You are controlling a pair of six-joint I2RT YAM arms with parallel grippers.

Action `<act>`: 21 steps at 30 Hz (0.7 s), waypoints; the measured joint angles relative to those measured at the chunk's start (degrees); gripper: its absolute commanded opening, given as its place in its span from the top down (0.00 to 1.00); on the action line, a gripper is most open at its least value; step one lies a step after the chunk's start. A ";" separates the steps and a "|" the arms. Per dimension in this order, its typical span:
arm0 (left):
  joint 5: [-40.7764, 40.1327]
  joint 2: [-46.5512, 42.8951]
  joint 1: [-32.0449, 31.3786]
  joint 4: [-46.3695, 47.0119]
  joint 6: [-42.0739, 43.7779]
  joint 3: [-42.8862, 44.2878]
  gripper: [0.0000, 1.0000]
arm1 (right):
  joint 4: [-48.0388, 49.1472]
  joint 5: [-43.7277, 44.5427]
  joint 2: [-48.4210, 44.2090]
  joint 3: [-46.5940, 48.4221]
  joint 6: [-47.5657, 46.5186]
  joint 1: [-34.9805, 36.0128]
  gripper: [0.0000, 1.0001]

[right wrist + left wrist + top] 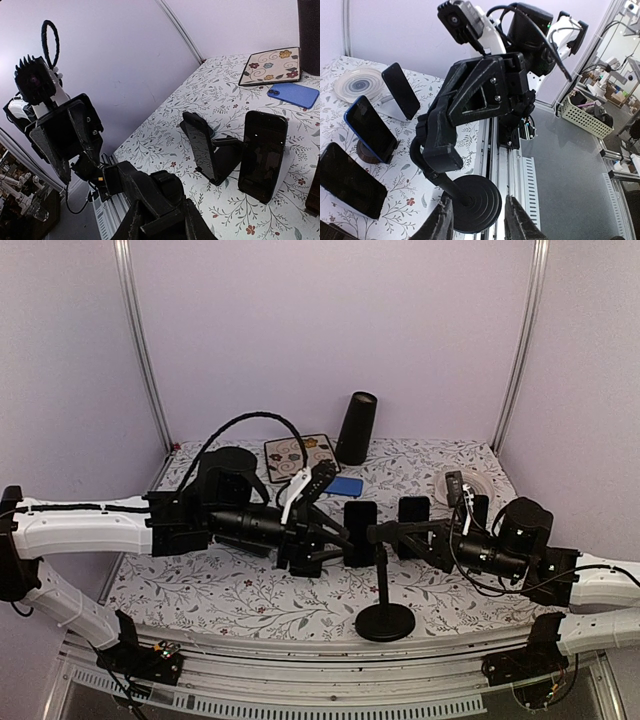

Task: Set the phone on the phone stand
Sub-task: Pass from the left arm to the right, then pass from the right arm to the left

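Now we see the right gripper point(160, 204) pinched on the head of the stand point(386, 621). The stand's round base hangs in the air near the worktop's front edge, with its pole upright. Opposite it, the left gripper point(477, 215) hangs well above the worktop with its fingers point(442, 222) spread; in its own view the base shows between them. The phone point(360, 522) stands upright on the worktop, not yet on the stand. From above it sits between the left gripper and the stand's head, just behind the pole, and we cannot tell whether it touches either one. A second phone point(413, 512) is propped upright a little to the right, close to the right gripper. A blue phone point(345, 486) lies flat further back. Behind it a flowered tile point(298, 452) lies beside a black cylinder point(357, 428), which stands by the rear wall. A white disc point(480, 483) rests at the right of the worktop, behind the right arm.
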 measured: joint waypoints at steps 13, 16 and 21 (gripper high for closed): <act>-1.62 -2.05 0.07 2.51 -1.29 -1.09 0.66 | 3.78 10.47 0.20 -1.22 0.50 4.61 0.98; -1.81 -2.32 0.13 2.51 -1.36 -1.11 0.66 | 5.25 12.35 1.36 -1.22 0.33 5.68 0.98; -2.16 -2.40 0.17 2.58 -1.79 -1.25 0.66 | 6.16 14.99 3.23 -1.22 -0.52 7.32 0.98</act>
